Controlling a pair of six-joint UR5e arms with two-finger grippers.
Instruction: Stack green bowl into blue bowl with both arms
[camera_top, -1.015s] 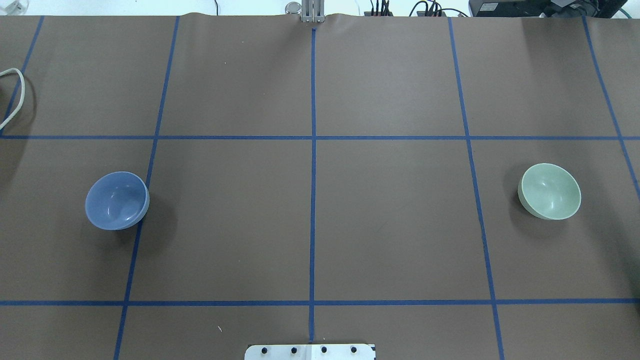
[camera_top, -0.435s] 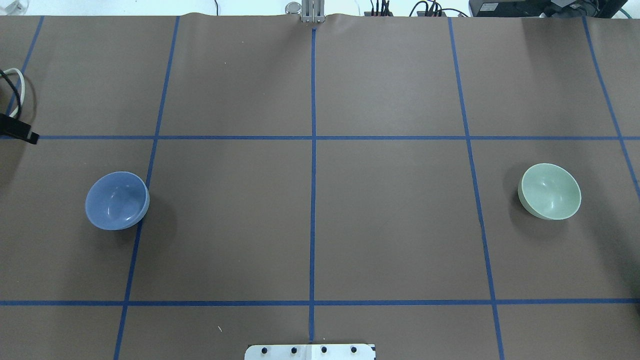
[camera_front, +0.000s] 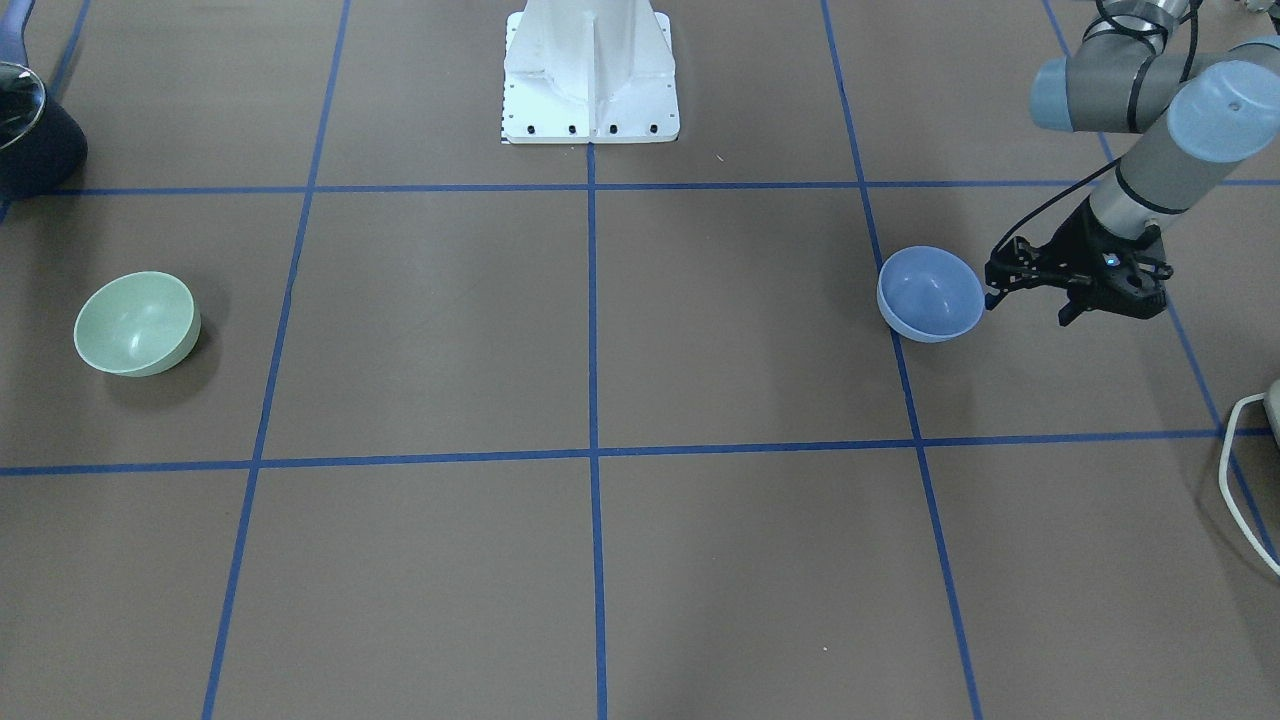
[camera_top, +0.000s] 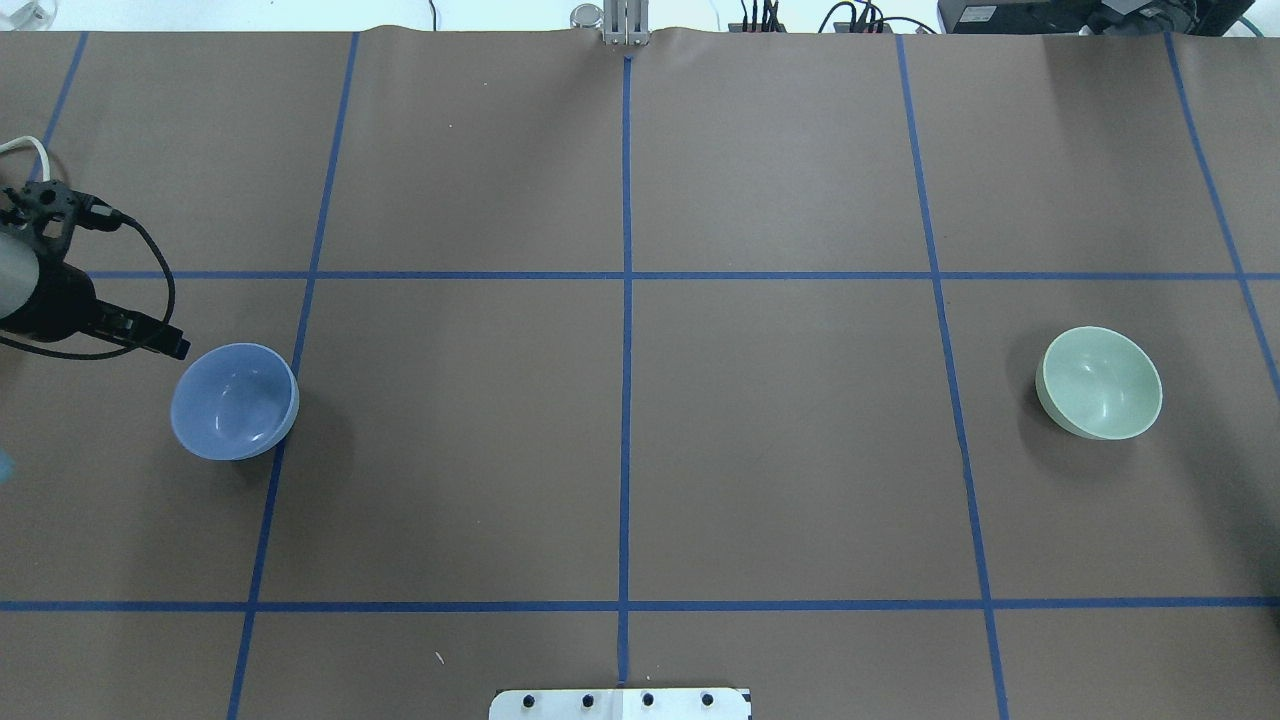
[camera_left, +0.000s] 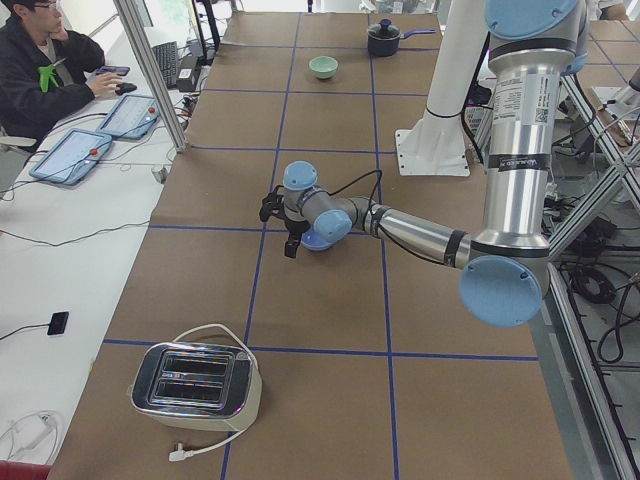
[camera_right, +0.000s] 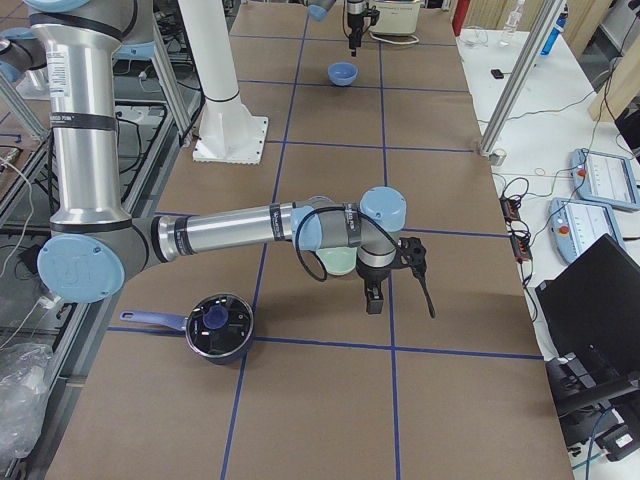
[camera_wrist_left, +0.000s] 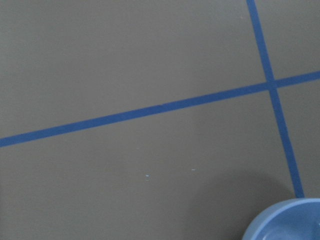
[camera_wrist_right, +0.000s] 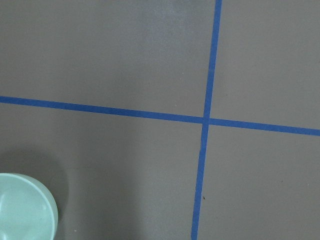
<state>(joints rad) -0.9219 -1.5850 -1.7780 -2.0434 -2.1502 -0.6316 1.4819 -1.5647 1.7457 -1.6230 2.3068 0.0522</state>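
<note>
The blue bowl (camera_front: 930, 293) (camera_top: 234, 401) stands upright on the robot's left side of the table. My left gripper (camera_front: 1028, 305) (camera_top: 120, 325) (camera_left: 280, 228) hovers open and empty just outside the bowl's rim, one fingertip close to it. The left wrist view shows only the bowl's edge (camera_wrist_left: 285, 222). The green bowl (camera_front: 135, 325) (camera_top: 1100, 382) stands upright on the robot's right side. My right gripper (camera_right: 398, 300) shows only in the exterior right view, beside the green bowl (camera_right: 338, 262); I cannot tell if it is open. The right wrist view shows the bowl's edge (camera_wrist_right: 25, 207).
A dark pot with a glass lid (camera_right: 220, 325) (camera_front: 25, 130) sits near the table's right end. A toaster (camera_left: 195, 380) with a white cable (camera_front: 1245, 470) sits at the left end. The white pedestal (camera_front: 590, 75) stands at the robot's side.
My left arm has come into the overhead view from the left edge and moved toward the blue bowl. Both bowls have stayed in place.
</note>
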